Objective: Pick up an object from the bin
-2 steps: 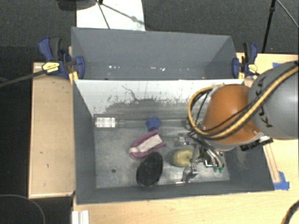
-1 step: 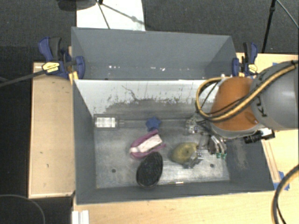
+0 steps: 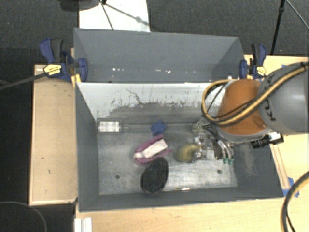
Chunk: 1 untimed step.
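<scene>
My gripper [image 3: 208,147] is low in the right part of the bin, under the arm's orange cover. Right against its left side lies a small olive-yellow rounded thing [image 3: 184,153] on the bin floor; whether the gripper grips it I cannot tell. Further left lies a pink and purple soft thing [image 3: 151,149]. A black oval brush-like thing [image 3: 155,175] rests just in front of that, near the front wall.
A small blue thing [image 3: 158,127] lies near the back wall at the middle. A clear plastic piece [image 3: 108,126] sits at the back left. The arm and its cables cover the bin's right side.
</scene>
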{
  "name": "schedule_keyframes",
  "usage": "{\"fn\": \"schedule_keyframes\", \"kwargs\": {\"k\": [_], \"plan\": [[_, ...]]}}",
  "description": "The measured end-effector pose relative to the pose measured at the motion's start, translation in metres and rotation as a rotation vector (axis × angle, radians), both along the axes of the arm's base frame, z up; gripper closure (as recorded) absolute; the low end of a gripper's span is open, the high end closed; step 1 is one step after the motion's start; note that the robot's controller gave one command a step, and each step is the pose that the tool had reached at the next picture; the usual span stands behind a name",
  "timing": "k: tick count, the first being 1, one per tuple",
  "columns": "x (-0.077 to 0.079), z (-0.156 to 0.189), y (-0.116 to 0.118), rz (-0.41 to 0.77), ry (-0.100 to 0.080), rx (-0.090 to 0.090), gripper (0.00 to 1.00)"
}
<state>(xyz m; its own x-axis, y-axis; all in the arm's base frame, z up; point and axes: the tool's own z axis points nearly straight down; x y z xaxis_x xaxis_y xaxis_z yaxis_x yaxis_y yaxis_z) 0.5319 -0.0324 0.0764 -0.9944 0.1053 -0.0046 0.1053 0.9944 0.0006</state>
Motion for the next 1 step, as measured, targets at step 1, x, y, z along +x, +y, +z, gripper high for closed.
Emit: {"fn": "schedule_keyframes", "kwargs": {"k": [1], "plan": [[0.0120, 0.1525, 0.0075, 0.120, -0.007, -0.002, 1.00]]}}
